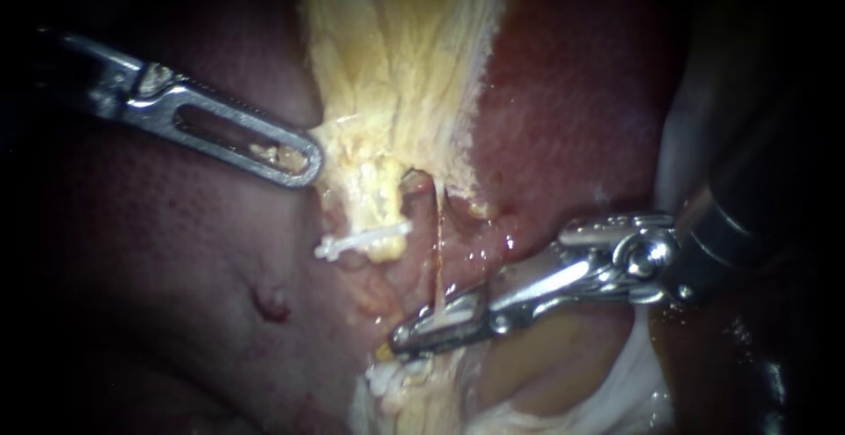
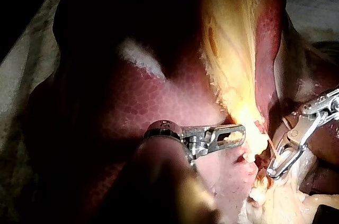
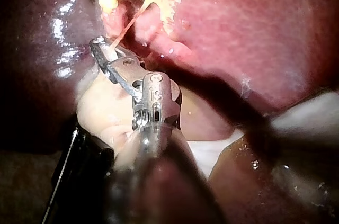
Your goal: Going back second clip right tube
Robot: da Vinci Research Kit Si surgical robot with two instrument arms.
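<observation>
The liver [image 1: 581,92] fills most of the frame, dark red on both sides. The yellow gallbladder [image 1: 396,56] hangs from top centre and narrows towards the middle. The right instrument [image 1: 400,338] comes in from the right edge and slants down to lower centre. Its jaws stand only slightly apart, closed around a white clip [image 1: 449,312], with their tips pointing lower left. The left instrument [image 1: 304,160] comes in from the upper left and points right and slightly down. Its slotted jaws are clamped on the gallbladder's lower left edge, and yellow tissue shows through the slot. The right tube [image 1: 437,241], a thin brownish strand, runs almost straight down from the gallbladder's tip into the right instrument's jaws. The clip sits at lower centre, its long axis along the jaws from lower left to upper right, across the tube. To its upper left, a second white clip, the left clip [image 1: 365,241], lies nearly level across a pale stalk.
</observation>
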